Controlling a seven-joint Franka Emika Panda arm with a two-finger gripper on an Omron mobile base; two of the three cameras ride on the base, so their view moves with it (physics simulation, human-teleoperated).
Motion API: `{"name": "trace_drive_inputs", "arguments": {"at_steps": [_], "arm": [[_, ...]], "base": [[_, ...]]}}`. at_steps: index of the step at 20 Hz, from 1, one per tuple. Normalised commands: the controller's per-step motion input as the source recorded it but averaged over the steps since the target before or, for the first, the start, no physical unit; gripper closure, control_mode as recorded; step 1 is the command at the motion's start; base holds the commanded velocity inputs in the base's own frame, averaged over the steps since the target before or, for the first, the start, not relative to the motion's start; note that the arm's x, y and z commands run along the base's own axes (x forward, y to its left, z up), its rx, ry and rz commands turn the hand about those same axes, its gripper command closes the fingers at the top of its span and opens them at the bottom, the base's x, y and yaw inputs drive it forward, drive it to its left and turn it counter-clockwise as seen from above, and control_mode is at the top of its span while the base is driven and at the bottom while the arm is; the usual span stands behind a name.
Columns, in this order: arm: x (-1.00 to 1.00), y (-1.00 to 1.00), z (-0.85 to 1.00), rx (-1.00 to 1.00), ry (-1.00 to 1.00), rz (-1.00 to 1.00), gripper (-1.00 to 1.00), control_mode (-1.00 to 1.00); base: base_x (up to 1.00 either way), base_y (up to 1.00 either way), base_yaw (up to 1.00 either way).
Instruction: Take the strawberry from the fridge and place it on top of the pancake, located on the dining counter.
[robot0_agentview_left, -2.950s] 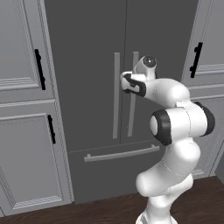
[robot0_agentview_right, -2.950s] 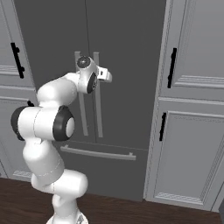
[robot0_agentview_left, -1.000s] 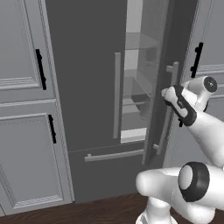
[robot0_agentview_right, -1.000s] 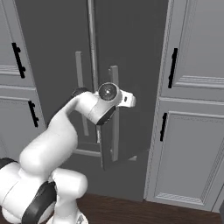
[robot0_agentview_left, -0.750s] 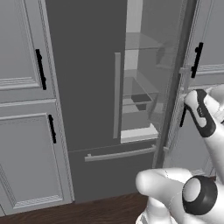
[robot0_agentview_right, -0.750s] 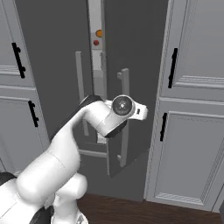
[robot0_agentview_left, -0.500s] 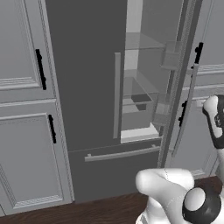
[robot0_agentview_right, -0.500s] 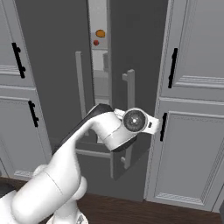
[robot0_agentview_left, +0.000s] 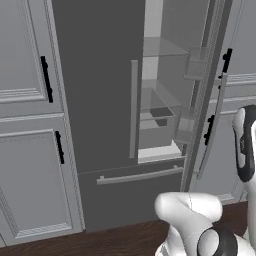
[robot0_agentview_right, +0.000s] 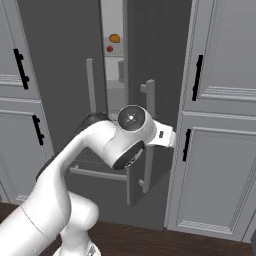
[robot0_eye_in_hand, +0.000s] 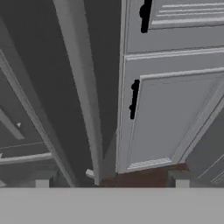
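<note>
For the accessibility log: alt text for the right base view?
Dark grey fridge with its right door swung open; a tiny red strawberry sits inside below an orange-yellow food item. White robot arm in front, grey panelled cabinets alongside.

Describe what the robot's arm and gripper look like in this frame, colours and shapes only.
The arm is glossy white, built of rounded, bulbous segments, with dark grey to black bands at the joints. A round dark grey cap with a small light centre dot covers one joint. The wrist carries a white block. The gripper ends in two small, squarish grey fingertips. No cables are visible.
</note>
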Motion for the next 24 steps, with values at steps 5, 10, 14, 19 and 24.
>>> {"name": "trace_drive_inputs", "arguments": {"at_steps": [5, 10, 14, 19, 24], "arm": [[-0.15, 1.0, 0.17, -0.57, 0.23, 0.0, -1.0, -1.0], [-0.05, 0.98, 0.31, -0.48, 0.16, 0.0, -1.0, -1.0], [0.08, 0.83, 0.43, -0.5, 0.17, 0.0, -1.0, -1.0], [0.46, 0.45, 0.0, -0.37, 0.4, 0.01, -1.0, -1.0], [0.8, 0.02, -0.23, -0.15, 0.32, 0.05, -1.0, -1.0]], "base": [[0.0, 0.0, 0.0], [0.0, 0.0, 0.0], [0.0, 0.0, 0.0], [0.0, 0.0, 0.0], [0.0, 0.0, 0.0]]}}
